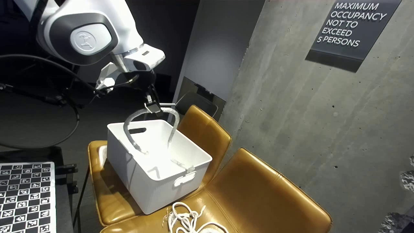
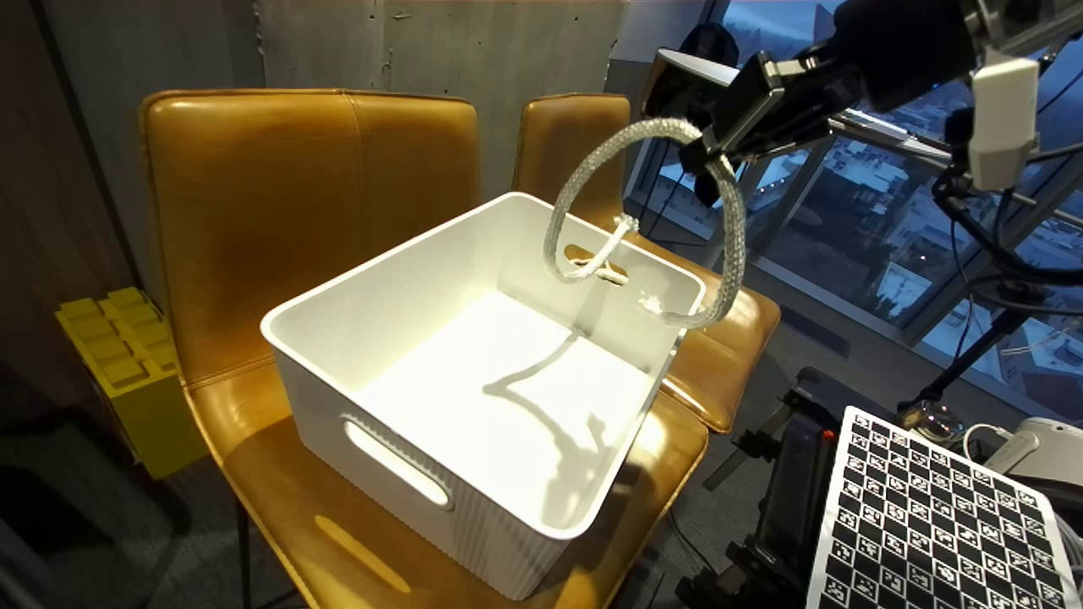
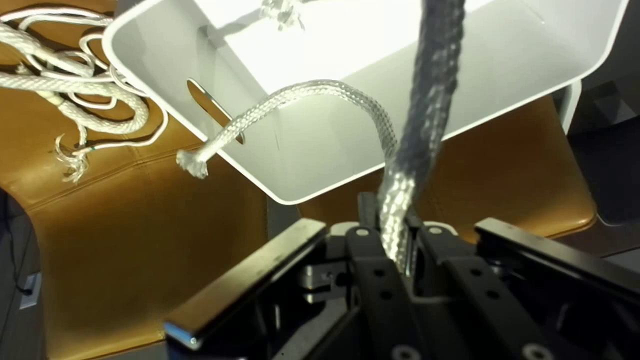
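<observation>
My gripper (image 3: 391,214) is shut on a thick, silvery-white braided rope (image 3: 320,87), which runs up between the two fingers. From the grip the rope hangs as a loop, both sides bending downward, in both exterior views. Beneath it stands a white plastic bin (image 2: 474,516) with handle slots, open at the top, and the rope's shadow falls on its floor. The gripper (image 1: 153,106) is above the bin's rim, apart from it. A frayed rope end (image 3: 194,162) shows over the bin's edge in the wrist view; whether it touches the rim I cannot tell.
The bin rests on a tan leather chair (image 2: 313,220), with another such chair (image 1: 268,191) beside it. Tangled white cords (image 1: 186,221) lie on a seat next to the bin. A checkered board (image 2: 939,524), a yellow block (image 2: 135,372) and a concrete wall (image 1: 300,106) stand around.
</observation>
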### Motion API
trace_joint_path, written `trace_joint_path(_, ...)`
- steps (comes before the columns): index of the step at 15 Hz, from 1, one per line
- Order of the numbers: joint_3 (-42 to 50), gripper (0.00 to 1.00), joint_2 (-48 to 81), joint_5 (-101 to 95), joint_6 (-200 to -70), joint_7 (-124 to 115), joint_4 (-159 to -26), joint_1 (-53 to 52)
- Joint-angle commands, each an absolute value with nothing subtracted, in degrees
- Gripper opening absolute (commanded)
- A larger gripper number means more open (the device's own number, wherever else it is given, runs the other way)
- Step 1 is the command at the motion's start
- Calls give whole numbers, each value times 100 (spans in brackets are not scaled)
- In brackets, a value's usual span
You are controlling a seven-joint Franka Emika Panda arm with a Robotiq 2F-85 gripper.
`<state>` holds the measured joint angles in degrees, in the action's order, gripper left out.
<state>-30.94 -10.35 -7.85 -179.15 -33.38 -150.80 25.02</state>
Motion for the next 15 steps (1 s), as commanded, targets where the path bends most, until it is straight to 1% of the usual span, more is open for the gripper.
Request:
trace_joint_path(1,-3695,3,-989,-1181,-17752,-3831,-14713,3183)
trace_joint_path(9,-4888,3,-719,-1854,-17597,-4634,-14423,4587)
trace_joint_path(10,-5008,36,-688,-1908,-17536,-4730,-14368,4688)
trace_joint_path(11,-5131,37,-663,-1976,-17453,-4842,-14305,4788)
trace_joint_path(12,-5249,43,-641,-2055,-17393,-4948,-14256,4890)
trace_joint_path(15,-5536,65,-554,-2309,-17250,-5248,-14129,5140)
